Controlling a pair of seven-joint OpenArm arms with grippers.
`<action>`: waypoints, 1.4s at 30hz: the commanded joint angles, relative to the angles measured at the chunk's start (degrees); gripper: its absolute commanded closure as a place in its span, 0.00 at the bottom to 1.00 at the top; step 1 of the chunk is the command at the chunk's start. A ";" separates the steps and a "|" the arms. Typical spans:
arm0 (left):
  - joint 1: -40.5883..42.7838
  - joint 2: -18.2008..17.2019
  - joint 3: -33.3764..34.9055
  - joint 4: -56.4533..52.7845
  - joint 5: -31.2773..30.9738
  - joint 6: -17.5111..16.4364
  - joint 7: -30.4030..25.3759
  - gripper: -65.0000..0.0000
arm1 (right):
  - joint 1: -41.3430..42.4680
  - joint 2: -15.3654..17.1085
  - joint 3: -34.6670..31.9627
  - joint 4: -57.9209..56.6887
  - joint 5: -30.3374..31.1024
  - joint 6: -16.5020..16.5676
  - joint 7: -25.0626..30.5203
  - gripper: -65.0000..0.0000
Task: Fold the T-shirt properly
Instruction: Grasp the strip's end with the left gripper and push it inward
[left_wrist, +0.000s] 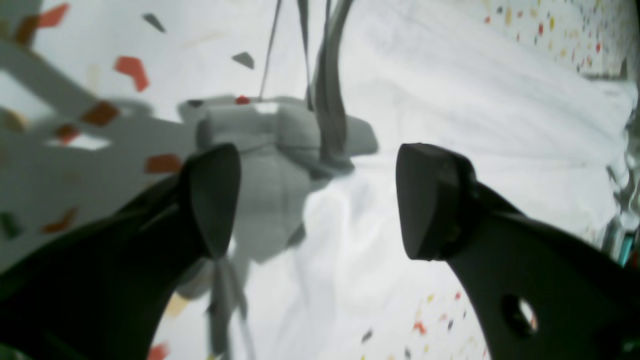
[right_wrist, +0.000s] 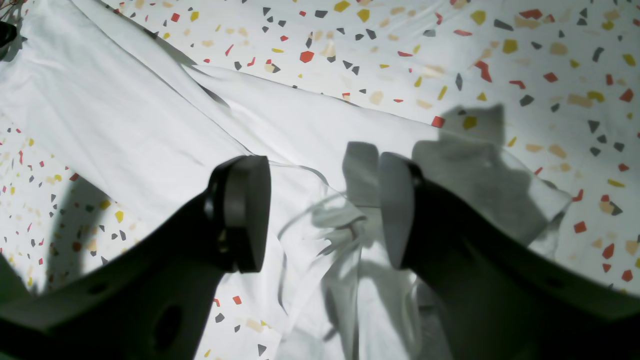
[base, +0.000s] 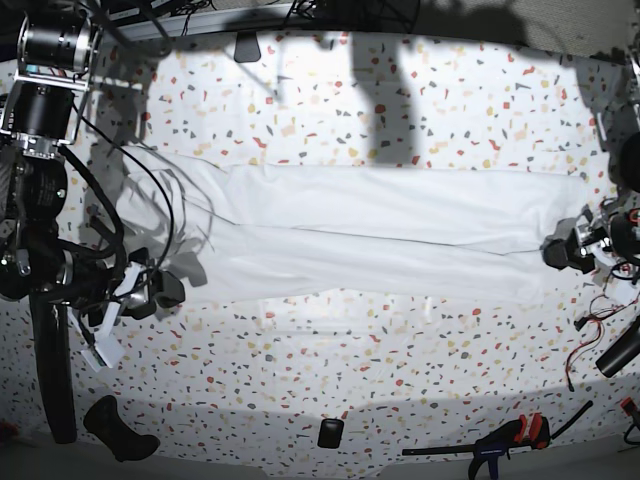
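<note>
The white T-shirt (base: 370, 230) lies as a long, flat band across the speckled table (base: 400, 370). My left gripper (base: 553, 252) is at the band's right end. In the left wrist view it (left_wrist: 320, 200) is open and empty, just above the cloth (left_wrist: 450, 90) near its edge. My right gripper (base: 160, 292) is at the band's left end. In the right wrist view it (right_wrist: 320, 215) is open and empty over a rumpled cloth edge (right_wrist: 125, 115). Neither gripper holds cloth.
A black and orange clamp (base: 510, 435) lies at the front right. A small black block (base: 330, 432) sits at the front middle, and a black handle (base: 120, 430) at the front left. Loose wires (base: 595, 335) hang by the left arm.
</note>
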 joint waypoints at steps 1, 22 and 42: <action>-0.72 -0.50 -0.35 0.85 0.09 -0.54 -1.66 0.30 | 1.42 0.87 0.39 1.01 1.14 0.47 1.14 0.48; -2.43 2.05 -0.37 0.85 -5.33 -0.54 2.60 0.30 | 1.44 0.87 0.39 1.01 1.14 0.47 1.14 0.48; -2.64 -0.55 -0.37 0.90 17.27 2.78 -10.67 0.30 | 1.42 0.87 0.39 1.01 1.16 0.47 1.14 0.48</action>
